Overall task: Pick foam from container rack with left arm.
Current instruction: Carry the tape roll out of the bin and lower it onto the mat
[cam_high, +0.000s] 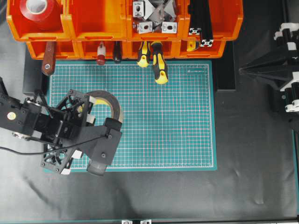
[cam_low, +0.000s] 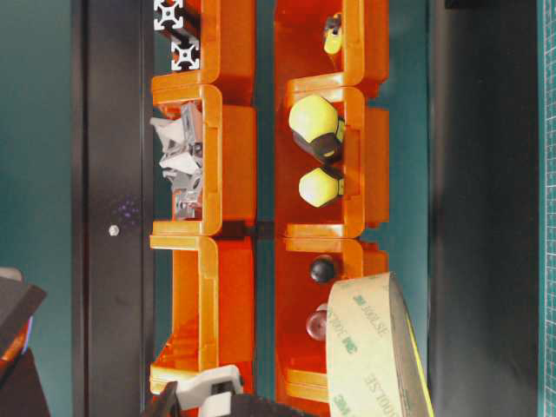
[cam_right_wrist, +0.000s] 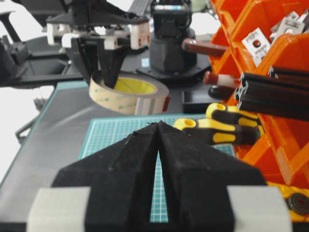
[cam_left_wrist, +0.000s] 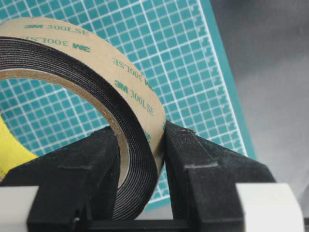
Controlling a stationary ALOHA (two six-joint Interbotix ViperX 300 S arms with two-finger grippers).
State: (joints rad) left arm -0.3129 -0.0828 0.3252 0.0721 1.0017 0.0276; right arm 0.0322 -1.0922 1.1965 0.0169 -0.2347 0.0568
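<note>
The foam (cam_left_wrist: pixel 96 58) is a roll of dark grey tape with a beige printed face and a yellow inner band. My left gripper (cam_left_wrist: pixel 142 133) is shut on its wall, one finger inside the ring and one outside. In the overhead view the foam (cam_high: pixel 111 99) and left gripper (cam_high: pixel 91 112) hang over the left part of the green mat, well in front of the orange container rack (cam_high: pixel 93 23). The right wrist view shows the foam (cam_right_wrist: pixel 130 94) lifted off the mat. My right gripper (cam_right_wrist: pixel 158 124) is shut and holds nothing; it is at the far right (cam_high: pixel 243 70).
The rack's bins hold a red tape roll (cam_high: pixel 39 9), metal brackets (cam_high: pixel 154 16) and black extrusions (cam_high: pixel 201 23). Yellow-black screwdrivers (cam_high: pixel 159 65) and a wooden handle (cam_high: pixel 48 58) stick out of the lower bins over the cutting mat (cam_high: pixel 163 121).
</note>
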